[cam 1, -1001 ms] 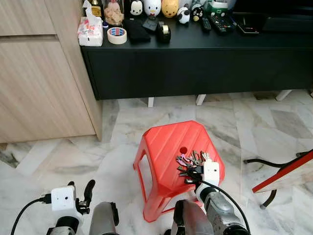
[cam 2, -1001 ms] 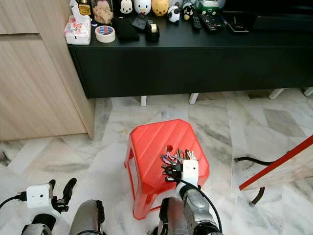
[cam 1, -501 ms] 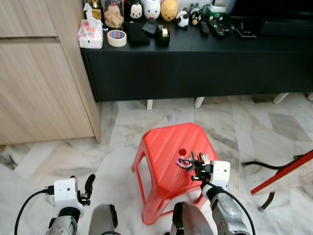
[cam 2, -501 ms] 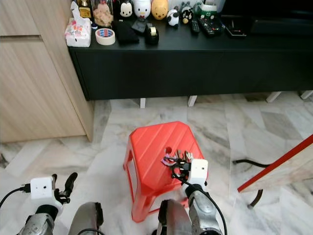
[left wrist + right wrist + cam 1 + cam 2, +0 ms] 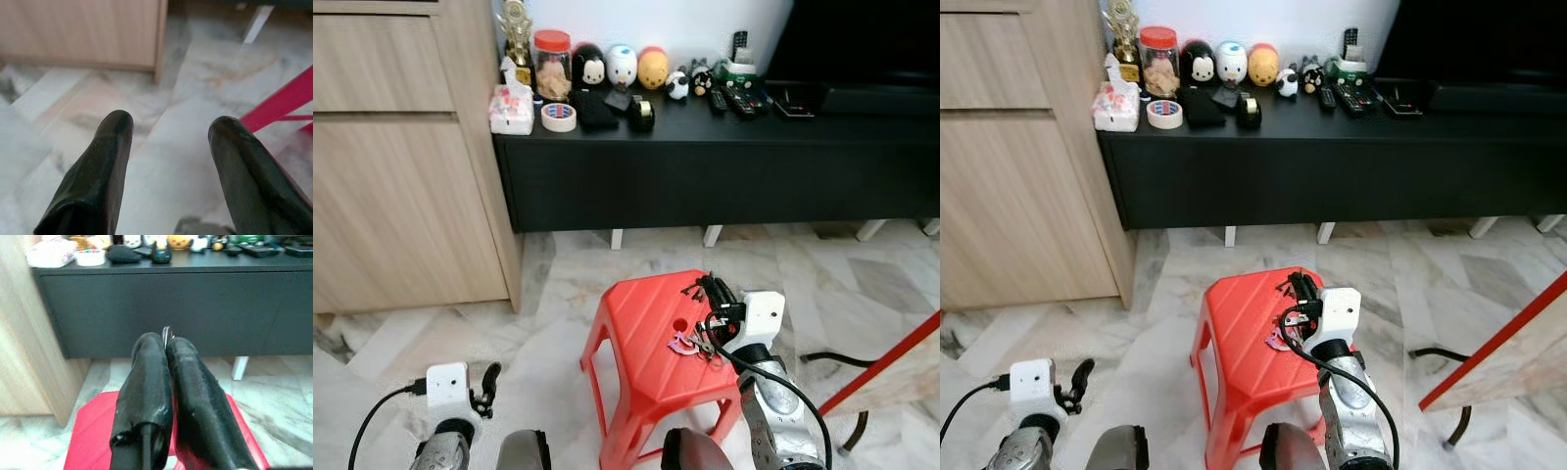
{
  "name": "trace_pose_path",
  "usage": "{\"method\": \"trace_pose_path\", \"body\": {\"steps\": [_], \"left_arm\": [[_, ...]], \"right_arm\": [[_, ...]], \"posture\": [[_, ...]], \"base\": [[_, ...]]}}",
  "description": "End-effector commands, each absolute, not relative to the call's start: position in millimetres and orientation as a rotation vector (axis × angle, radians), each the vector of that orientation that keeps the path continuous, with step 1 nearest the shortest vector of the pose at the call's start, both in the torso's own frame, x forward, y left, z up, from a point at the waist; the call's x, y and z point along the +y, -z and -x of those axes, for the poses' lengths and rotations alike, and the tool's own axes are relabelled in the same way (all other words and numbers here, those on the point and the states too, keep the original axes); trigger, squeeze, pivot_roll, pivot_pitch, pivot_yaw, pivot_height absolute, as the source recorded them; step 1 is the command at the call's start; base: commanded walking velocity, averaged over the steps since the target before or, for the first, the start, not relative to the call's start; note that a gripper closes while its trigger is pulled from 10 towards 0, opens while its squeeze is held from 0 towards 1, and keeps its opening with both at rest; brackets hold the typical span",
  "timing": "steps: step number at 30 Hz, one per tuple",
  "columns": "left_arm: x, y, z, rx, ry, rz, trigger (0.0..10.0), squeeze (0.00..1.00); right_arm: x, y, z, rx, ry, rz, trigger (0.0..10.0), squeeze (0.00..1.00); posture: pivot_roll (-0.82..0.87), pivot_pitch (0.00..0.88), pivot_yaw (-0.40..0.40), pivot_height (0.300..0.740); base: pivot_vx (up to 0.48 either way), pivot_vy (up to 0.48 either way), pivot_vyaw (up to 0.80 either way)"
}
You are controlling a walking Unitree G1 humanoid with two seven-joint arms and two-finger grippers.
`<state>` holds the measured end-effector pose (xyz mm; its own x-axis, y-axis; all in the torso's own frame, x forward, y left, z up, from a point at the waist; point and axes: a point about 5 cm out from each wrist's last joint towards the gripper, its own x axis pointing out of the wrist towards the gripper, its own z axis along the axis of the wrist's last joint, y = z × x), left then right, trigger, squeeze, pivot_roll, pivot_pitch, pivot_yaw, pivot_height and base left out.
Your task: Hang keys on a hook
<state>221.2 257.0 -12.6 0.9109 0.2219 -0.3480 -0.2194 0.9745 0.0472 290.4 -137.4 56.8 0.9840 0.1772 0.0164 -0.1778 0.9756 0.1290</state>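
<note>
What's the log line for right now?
right tool: shut on keys, above stool | left tool: open, idle | hook: unseen

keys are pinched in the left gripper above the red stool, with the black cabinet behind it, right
Not quite: the right gripper holds the keys, not the left. The left eye view shows them dangling from its shut fingers above the red stool, with the black cabinet behind. The left gripper hangs low over the floor, open and empty, as the left wrist view shows.

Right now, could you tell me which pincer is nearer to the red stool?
The right pincer, shut on the keys, is above the red stool. The left pincer hangs low over the floor, off to the stool's left.
</note>
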Motion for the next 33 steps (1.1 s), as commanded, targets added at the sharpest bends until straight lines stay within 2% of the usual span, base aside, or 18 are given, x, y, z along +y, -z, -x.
{"method": "trace_pose_path", "body": {"steps": [1, 4, 14, 22, 33], "left_arm": [[254.7, 20.0, -218.5, 0.398, -0.223, -0.017, 10.0, 0.0], [254.4, 30.1, -213.6, 0.467, -0.213, -0.025, 10.0, 0.0], [255.7, 34.8, -211.2, 0.494, -0.214, -0.022, 10.0, 0.0], [256.9, 49.3, -194.6, 0.592, -0.22, -0.022, 10.0, 0.0], [256.8, 65.0, -174.6, 0.734, -0.23, -0.018, 10.0, 0.0]], "right_arm": [[-146.3, -60.0, -289.9, -0.014, -0.137, -0.117, 10.0, 0.0], [-146.4, -63.2, -290.2, -0.02, -0.112, -0.12, 10.0, 0.0], [-144.8, -58.1, -285.6, 0.0, -0.087, -0.119, 10.0, 0.0], [-144.0, -61.7, -288.3, 0.001, -0.081, -0.11, 10.0, 0.0], [-146.2, -55.5, -283.9, 0.037, -0.09, -0.092, 10.0, 0.0]], "posture": [[0.12, 0.0, -0.114, 0.615], [0.11, 0.0, -0.096, 0.635], [0.12, 0.0, -0.083, 0.69], [0.11, 0.0, -0.083, 0.74], [0.09, 0.0, -0.083, 0.74]], "base": [[0.0, 0.0, 0.0], [0.0, 0.0, 0.0], [0.0, 0.0, 0.0], [0.0, 0.0, 0.0], [0.0, 0.0, 0.0]]}}
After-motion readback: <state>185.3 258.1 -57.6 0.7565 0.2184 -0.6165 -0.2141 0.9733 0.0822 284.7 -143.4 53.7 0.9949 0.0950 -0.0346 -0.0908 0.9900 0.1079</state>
